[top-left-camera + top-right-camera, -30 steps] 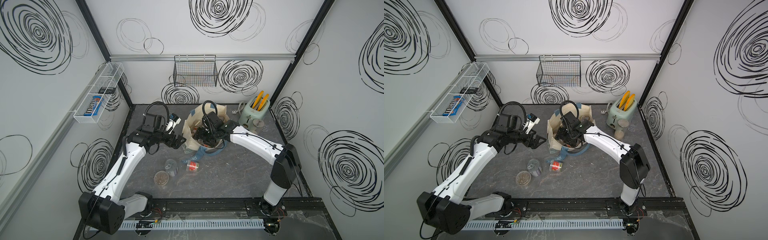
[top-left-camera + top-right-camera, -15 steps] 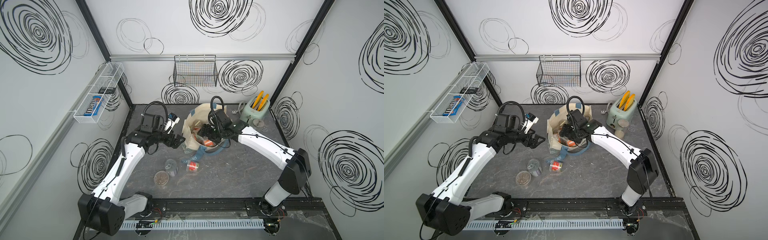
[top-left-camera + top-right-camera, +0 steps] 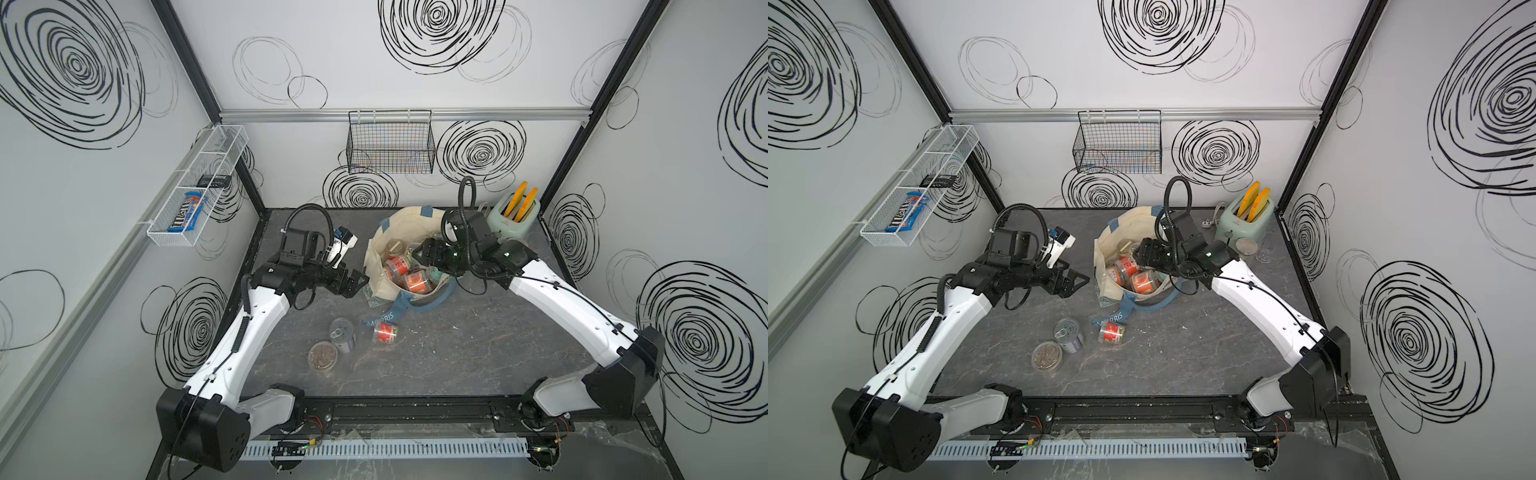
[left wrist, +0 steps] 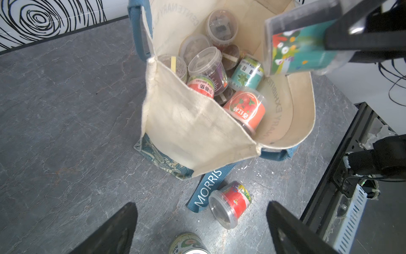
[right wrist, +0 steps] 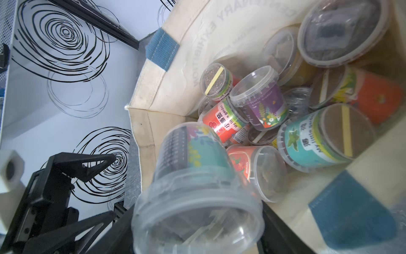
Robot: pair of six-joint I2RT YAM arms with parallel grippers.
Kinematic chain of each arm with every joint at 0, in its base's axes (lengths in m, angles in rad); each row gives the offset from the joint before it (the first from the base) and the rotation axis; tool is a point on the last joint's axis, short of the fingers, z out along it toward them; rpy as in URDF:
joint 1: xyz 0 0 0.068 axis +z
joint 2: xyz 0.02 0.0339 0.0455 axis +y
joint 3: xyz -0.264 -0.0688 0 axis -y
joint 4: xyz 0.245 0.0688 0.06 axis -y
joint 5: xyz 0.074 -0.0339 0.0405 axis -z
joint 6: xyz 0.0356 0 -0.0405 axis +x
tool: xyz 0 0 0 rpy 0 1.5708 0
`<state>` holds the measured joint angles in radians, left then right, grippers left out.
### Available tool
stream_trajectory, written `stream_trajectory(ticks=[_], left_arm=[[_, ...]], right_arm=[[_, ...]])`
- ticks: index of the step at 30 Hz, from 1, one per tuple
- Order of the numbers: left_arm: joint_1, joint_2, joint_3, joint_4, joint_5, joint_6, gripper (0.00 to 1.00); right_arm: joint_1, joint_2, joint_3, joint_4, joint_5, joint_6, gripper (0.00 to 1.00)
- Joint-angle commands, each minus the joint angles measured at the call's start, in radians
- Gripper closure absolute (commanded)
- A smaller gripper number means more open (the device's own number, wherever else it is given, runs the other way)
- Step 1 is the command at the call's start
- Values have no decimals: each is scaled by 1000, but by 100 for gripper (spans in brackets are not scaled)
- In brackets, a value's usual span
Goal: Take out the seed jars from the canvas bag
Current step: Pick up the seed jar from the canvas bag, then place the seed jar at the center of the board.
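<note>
As your right fingers (image 4: 362,37) are clamping a teal-labelled clear jar (image 5: 193,176) over the cream canvas bag (image 4: 193,132), left fingers (image 4: 114,231) are hanging apart.

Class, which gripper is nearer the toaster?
Right. The right gripper holds a jar over the bag, beside the toaster; the left gripper is off to the bag's left side.

Bright, even light, soft shadows, wide-angle bowing at edges, and the nearest seed jar (image 5: 197,187) blurred
</note>
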<state>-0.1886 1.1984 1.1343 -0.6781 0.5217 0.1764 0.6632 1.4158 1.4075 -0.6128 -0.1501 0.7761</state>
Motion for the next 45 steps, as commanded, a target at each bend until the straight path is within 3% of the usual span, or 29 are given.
stream_trajectory(ticks=[1,17,26,33,39,45], left_arm=[[9,-20,-4,31,22,11,4],[9,7,19,15,15,26,4],[13,20,24,8,9,28,4],[14,15,18,10,8,32,4],[28,-2,21,3,-9,40,4],[49,-35,-18,17,4,37,4]], right_arm=[[-5,-83,-17,-87,4,-68,23],[-7,-360,-178,-376,-34,-75,23],[-6,-448,-415,-335,-85,-1,22],[-50,-382,-511,-286,54,1,21],[-154,-340,-589,-191,58,-40,22],[-226,-265,-597,-256,88,-98,21]])
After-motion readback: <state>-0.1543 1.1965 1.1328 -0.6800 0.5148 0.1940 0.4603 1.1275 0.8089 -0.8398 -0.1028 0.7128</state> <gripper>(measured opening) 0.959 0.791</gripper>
